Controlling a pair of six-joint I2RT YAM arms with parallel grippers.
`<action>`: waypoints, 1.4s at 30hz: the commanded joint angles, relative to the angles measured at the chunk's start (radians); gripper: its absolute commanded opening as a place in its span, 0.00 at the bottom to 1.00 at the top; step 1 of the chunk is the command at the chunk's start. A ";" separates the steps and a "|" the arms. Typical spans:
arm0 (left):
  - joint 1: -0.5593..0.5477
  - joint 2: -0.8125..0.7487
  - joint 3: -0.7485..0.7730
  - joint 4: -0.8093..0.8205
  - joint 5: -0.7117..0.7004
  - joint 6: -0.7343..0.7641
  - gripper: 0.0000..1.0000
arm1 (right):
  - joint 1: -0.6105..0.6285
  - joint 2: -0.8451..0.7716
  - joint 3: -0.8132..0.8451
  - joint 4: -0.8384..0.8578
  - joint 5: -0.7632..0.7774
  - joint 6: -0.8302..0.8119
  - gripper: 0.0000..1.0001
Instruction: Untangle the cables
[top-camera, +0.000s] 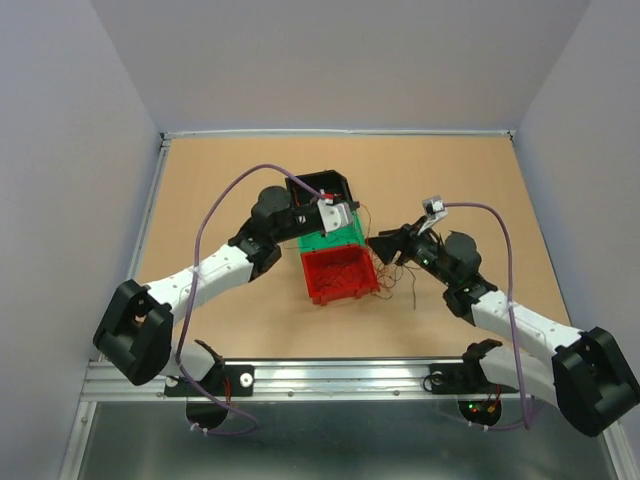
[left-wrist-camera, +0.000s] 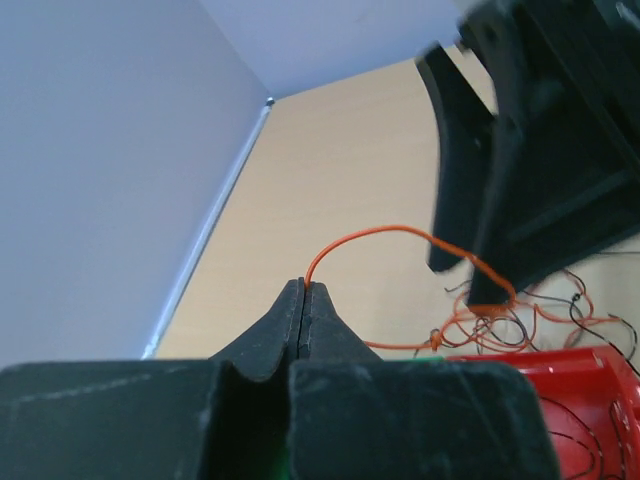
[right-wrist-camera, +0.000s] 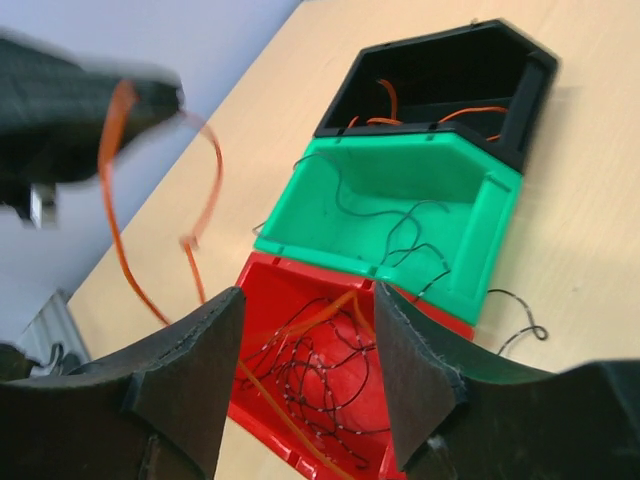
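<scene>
My left gripper (left-wrist-camera: 304, 287) is shut on a thin orange wire (left-wrist-camera: 380, 232), which arcs away to a clump of orange, brown and black cables (left-wrist-camera: 520, 318) by the red bin (left-wrist-camera: 570, 390). In the top view the left gripper (top-camera: 338, 214) is over the green bin (top-camera: 322, 244). My right gripper (right-wrist-camera: 308, 295) is open and empty above the red bin (right-wrist-camera: 262, 420), which holds looping black and orange cables (right-wrist-camera: 330, 375). In the top view the right gripper (top-camera: 384, 243) is just right of the bins, with loose wires (top-camera: 402, 281) below it.
Three bins stand in a row: black (right-wrist-camera: 520, 95) with orange wires inside, green (right-wrist-camera: 400, 185) with black wires, then red. A black wire (right-wrist-camera: 520, 315) lies on the table beside the green bin. The left gripper (right-wrist-camera: 90, 115) shows blurred at upper left. Walls enclose the table.
</scene>
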 joint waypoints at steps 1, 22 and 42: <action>0.001 -0.023 0.233 -0.102 -0.073 -0.045 0.00 | 0.011 0.098 0.075 0.145 -0.223 -0.029 0.63; 0.033 -0.008 0.954 -0.341 -0.487 0.018 0.00 | -0.024 0.059 0.095 -0.304 0.882 0.142 0.00; 0.231 0.069 0.692 -0.269 -0.385 -0.096 0.00 | -0.154 0.108 0.155 -0.444 0.765 0.229 0.52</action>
